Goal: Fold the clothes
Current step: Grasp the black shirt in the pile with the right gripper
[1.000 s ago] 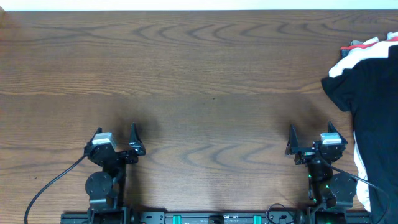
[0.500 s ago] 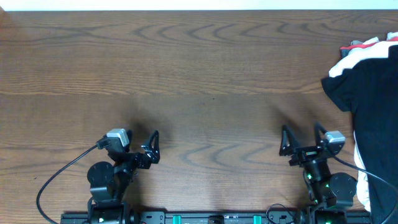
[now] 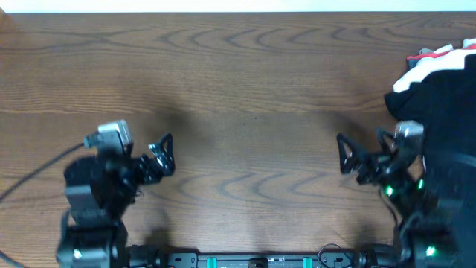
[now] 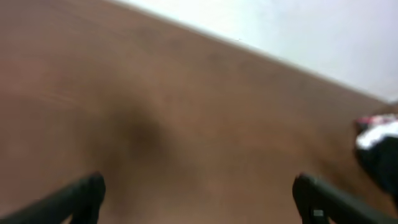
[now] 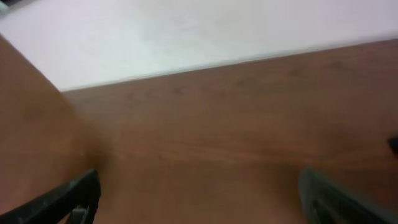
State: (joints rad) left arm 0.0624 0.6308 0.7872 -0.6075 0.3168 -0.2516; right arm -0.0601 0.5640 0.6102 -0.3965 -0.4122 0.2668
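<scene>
Along the right edge of the desk [image 3: 245,74], bunched in a dark heap, the black shirt [image 3: 446,85], with some white cloth [image 3: 418,68] showing at its far end, toward the back right corner. About midway between the front and back edges, the left pincer [image 3: 160,155] and the right pincer [image 3: 362,152], both with jaws spread wide and clamped on nothing, above bare wood. Right pincer just beside the heap, left pincer well apart from it. Not yet spread flat, so folding seemingly not begun. Probably soft, light and floppy: likely to sag and drape from any single hold, to slide easily over the smooth wood, and in no danger of breaking. Best taken at a hem or a shoulder seam, pinching a thin edge and not the thick of the heap. Collar and buttons too small to make out in the overhead view, so hard to tell one end from the other. Probably needed first: a pull toward the middle of the desk, then two holds at separate corners to stretch it flat. Worth guarding against: catching the white cloth along with it.
</scene>
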